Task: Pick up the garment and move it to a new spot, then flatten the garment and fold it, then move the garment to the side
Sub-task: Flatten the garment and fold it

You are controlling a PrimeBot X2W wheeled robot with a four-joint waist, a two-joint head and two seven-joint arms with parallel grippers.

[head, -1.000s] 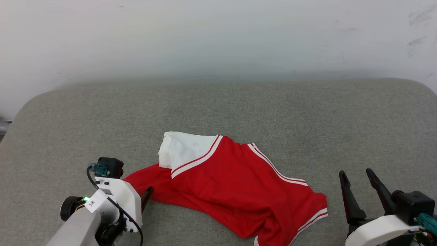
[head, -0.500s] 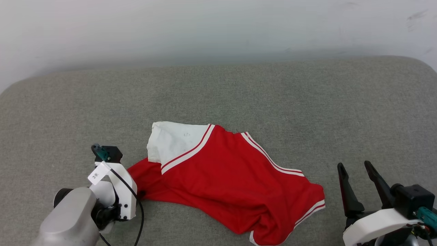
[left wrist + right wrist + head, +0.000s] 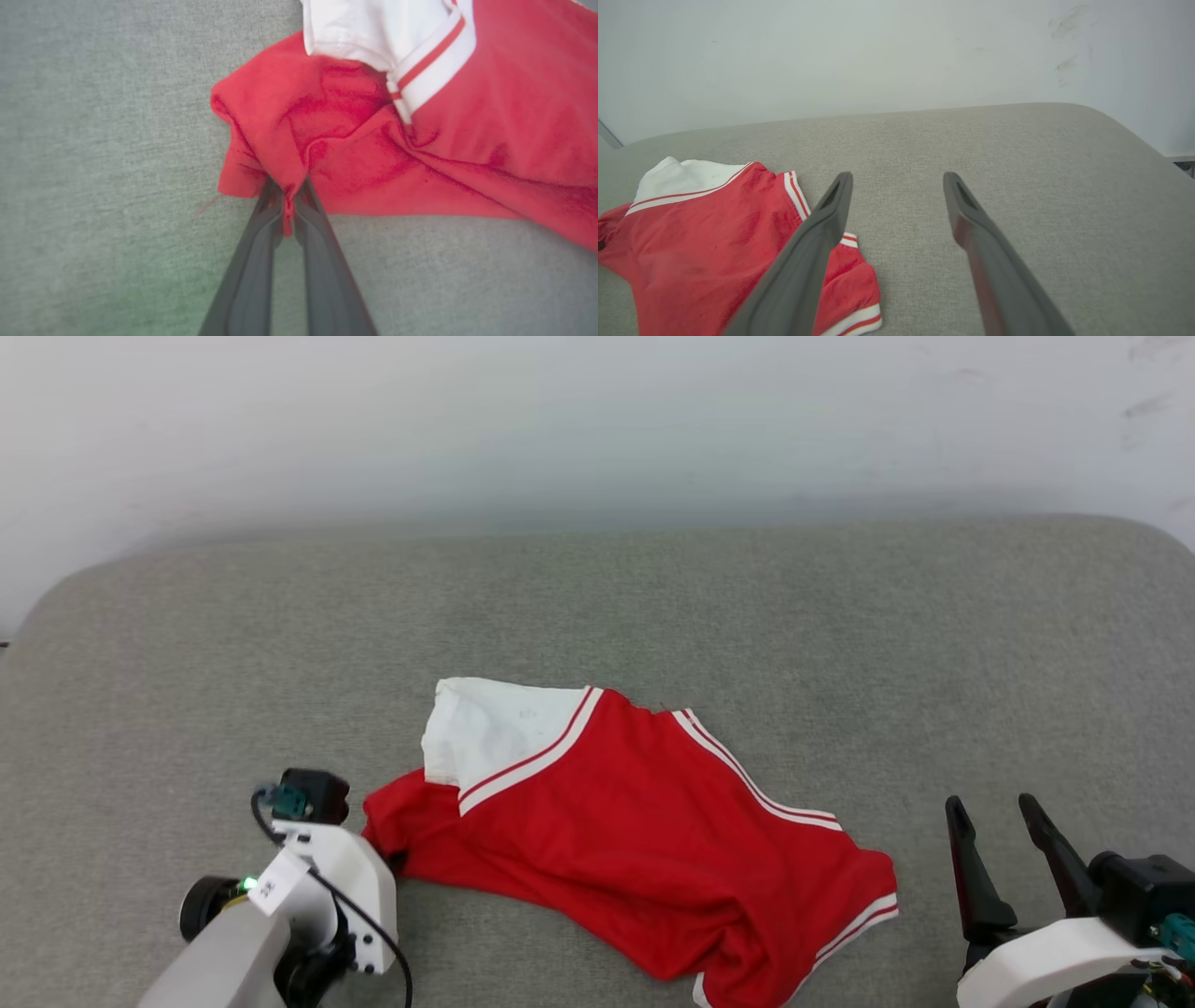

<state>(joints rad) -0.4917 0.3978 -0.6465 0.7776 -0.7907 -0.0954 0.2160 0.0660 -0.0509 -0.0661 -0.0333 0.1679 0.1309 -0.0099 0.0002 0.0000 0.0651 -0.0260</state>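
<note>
The garment (image 3: 635, 831) is a red jersey with a white sleeve and red-white stripe trim, lying crumpled on the grey padded surface (image 3: 597, 616). Its number and lettering are hidden. My left gripper (image 3: 288, 186) is shut on a fold of red cloth at the garment's (image 3: 420, 140) left edge; in the head view its wrist (image 3: 322, 887) sits at that same edge and covers the fingers. My right gripper (image 3: 994, 831) stands open at the lower right, apart from the garment (image 3: 714, 233), with nothing between its fingers (image 3: 831, 219).
A pale wall (image 3: 597, 420) rises behind the grey surface. Bare grey fabric (image 3: 1017, 186) stretches beyond and to the right of the garment, up to the rounded far corners.
My left gripper has shut on the garment's left edge, bunching the red cloth there. The head camera shifted slightly. The right gripper has stayed open in place.
</note>
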